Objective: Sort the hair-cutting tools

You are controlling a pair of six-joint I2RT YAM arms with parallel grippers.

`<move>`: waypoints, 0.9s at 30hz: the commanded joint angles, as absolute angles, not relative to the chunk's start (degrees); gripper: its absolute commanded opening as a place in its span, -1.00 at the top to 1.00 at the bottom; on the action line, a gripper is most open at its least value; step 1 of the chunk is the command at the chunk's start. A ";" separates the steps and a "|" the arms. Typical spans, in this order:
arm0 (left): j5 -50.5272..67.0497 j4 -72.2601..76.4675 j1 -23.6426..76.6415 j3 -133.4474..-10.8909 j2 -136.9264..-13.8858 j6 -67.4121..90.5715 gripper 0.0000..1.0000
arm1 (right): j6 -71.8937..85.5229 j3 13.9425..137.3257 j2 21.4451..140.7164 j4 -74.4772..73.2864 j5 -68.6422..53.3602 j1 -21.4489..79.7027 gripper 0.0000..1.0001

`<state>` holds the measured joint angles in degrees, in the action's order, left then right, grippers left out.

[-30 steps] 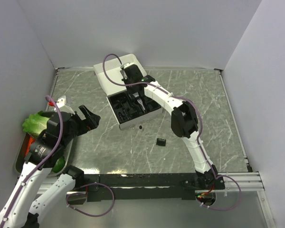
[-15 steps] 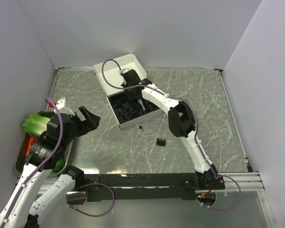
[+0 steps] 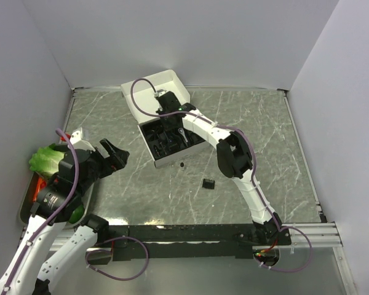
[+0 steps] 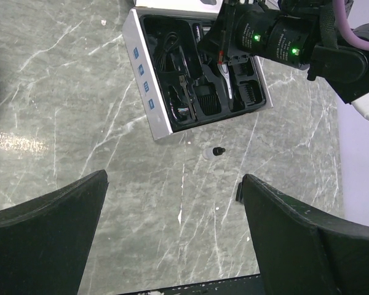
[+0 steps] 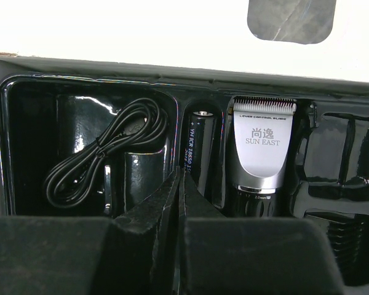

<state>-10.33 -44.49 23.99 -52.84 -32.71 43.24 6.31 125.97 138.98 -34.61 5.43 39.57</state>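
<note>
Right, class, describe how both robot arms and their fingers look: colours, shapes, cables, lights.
The left arm and right arm have white links with bulky black joints. A purple cable loops along each. The right wrist housing shows two green lights. The fingers are matte black and wedge-shaped.

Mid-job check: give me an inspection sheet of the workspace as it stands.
Surface: grey marbled table, no spill seen.
Job's things: clipper and coiled cord lie in the white box; one black comb attachment and a small black piece lie loose on the table.
Clutter: green leafy item over a tray, far left.
Hands: left hand open, above the table; right hand shut, nothing in it, over the box.
Cables: purple cable loops over the box; no snag seen.
Surroundings: plain white walls.
</note>
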 commanded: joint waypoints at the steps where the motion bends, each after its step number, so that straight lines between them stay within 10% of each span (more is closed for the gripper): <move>1: -9.84 -44.30 24.08 -53.17 -31.91 44.21 -0.94 | 5.71 126.12 135.62 -36.12 7.29 40.34 0.83; 27: -10.55 -44.03 24.08 -55.28 -34.36 42.54 -0.94 | 4.04 130.87 137.19 -29.88 13.45 40.78 0.55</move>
<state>-10.39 -45.28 23.99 -53.36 -33.74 43.16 4.51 127.61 138.45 -32.38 11.66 40.73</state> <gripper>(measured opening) 0.969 0.225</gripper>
